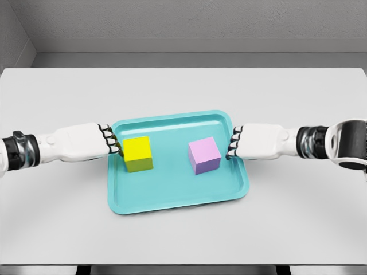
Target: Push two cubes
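A teal tray (172, 203) is seen on the white worktop (57, 217). Inside it, a yellow cube (137, 153) sits toward the tray's left wall and a pink cube (204, 155) right of the tray's middle, well apart. The left hand (86, 142) is held at the tray's left rim, its fingers (110, 141) curled, empty, and touching the yellow cube. The right hand (258, 141) is held at the right rim, fingers curled, just beside the pink cube. Both cubes are judged rigid and light, apt to slide; each should be pressed squarely on its outer face, low and centred, lest it twist.
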You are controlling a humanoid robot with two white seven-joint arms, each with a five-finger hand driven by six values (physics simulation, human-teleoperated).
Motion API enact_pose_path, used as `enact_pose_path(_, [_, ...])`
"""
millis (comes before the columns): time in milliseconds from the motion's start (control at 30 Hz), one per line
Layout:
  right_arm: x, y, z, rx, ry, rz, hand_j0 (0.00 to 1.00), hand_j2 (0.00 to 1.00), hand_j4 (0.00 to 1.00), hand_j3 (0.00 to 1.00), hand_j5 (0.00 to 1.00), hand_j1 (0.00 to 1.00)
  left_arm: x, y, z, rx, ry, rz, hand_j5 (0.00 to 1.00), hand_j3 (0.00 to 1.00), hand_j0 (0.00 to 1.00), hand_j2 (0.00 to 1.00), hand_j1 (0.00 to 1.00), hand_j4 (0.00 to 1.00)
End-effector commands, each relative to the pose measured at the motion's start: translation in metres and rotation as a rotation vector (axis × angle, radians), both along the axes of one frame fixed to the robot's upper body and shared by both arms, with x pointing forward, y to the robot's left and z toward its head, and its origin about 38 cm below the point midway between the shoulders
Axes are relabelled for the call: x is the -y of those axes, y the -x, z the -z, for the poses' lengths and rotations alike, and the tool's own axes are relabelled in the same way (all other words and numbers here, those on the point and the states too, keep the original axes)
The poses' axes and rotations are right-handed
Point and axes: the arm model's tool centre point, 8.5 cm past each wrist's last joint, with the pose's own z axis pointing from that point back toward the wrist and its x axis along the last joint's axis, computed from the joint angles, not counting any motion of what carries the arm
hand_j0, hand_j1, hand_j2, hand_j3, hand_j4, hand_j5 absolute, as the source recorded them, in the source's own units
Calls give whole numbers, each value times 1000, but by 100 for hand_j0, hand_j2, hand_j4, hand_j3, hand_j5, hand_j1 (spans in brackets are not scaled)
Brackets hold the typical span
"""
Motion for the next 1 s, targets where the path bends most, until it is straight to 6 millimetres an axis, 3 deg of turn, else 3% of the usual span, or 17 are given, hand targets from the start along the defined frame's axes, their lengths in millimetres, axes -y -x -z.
enact_pose_path(0, [-7,1,4,-5,-5,-13,77,77,77,77,77,77,3,0,1,-6,6,1,77,77,77,77,77,77])
enact_pose_path(300, [-19,6,12,-25,3,-48,77,77,77,77,77,77,11,-1,1,-6,20,10,77,77,77,77,77,77])
enact_pose_path(533, [-27,2,4,-4,0,-66,77,77,77,77,77,77,18,-4,-1,0,28,17,77,77,77,77,77,77])
enact_pose_path(733, [-42,5,14,-18,2,-99,77,77,77,77,77,77,25,-5,-2,5,45,27,77,77,77,77,77,77])
enact_pose_path(967, [-56,-5,18,-21,5,-105,77,77,77,77,77,77,37,-7,-4,23,57,45,77,77,77,77,77,77])
